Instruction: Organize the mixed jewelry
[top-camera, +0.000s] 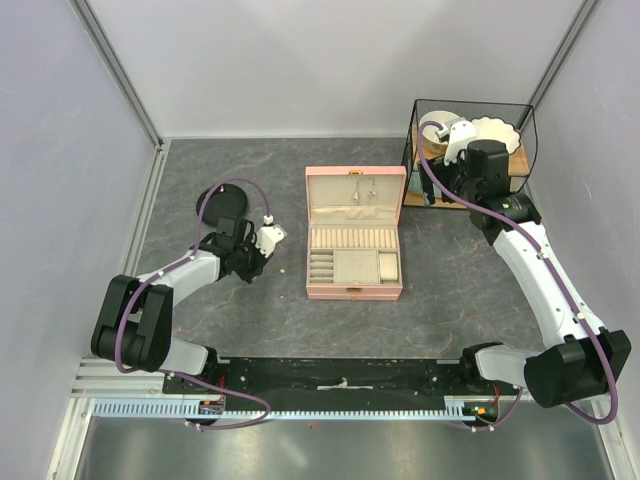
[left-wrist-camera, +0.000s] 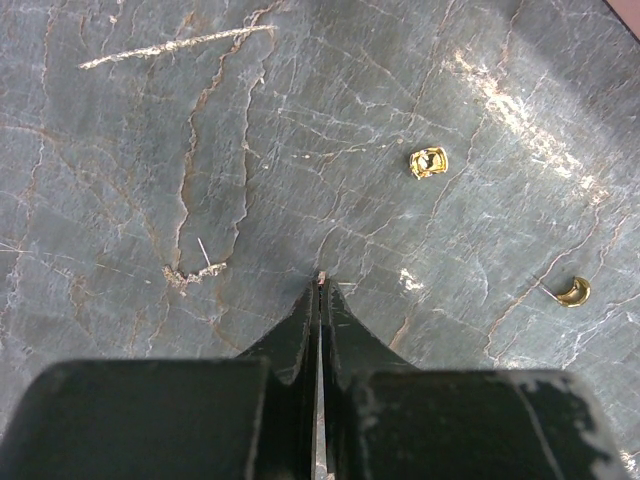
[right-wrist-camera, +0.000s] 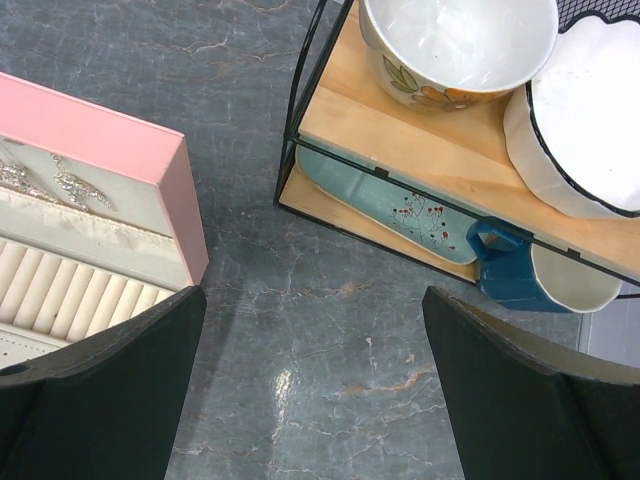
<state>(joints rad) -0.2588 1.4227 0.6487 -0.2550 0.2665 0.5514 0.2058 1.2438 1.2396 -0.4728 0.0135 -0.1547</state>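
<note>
Two gold jewelry pieces lie on the dark marbled table: a small squarish one (left-wrist-camera: 428, 162) and a crescent one (left-wrist-camera: 574, 291). To the left of them lies a thin pale vein in the tabletop. My left gripper (left-wrist-camera: 321, 283) is shut low over the table, with a tiny pale speck of jewelry pinched at its very tips. From above, that gripper (top-camera: 252, 272) sits left of the open pink jewelry box (top-camera: 355, 290), with a gold speck (top-camera: 283, 271) beside it. My right gripper (right-wrist-camera: 314, 292) hangs open over bare table between the box and the rack.
A black round dish (top-camera: 222, 203) lies behind the left arm. At the back right, a black wire rack (top-camera: 412, 150) holds bowls, a blue tray and a blue mug (right-wrist-camera: 505, 265). The pink box's lid (right-wrist-camera: 120, 150) holds silvery earrings.
</note>
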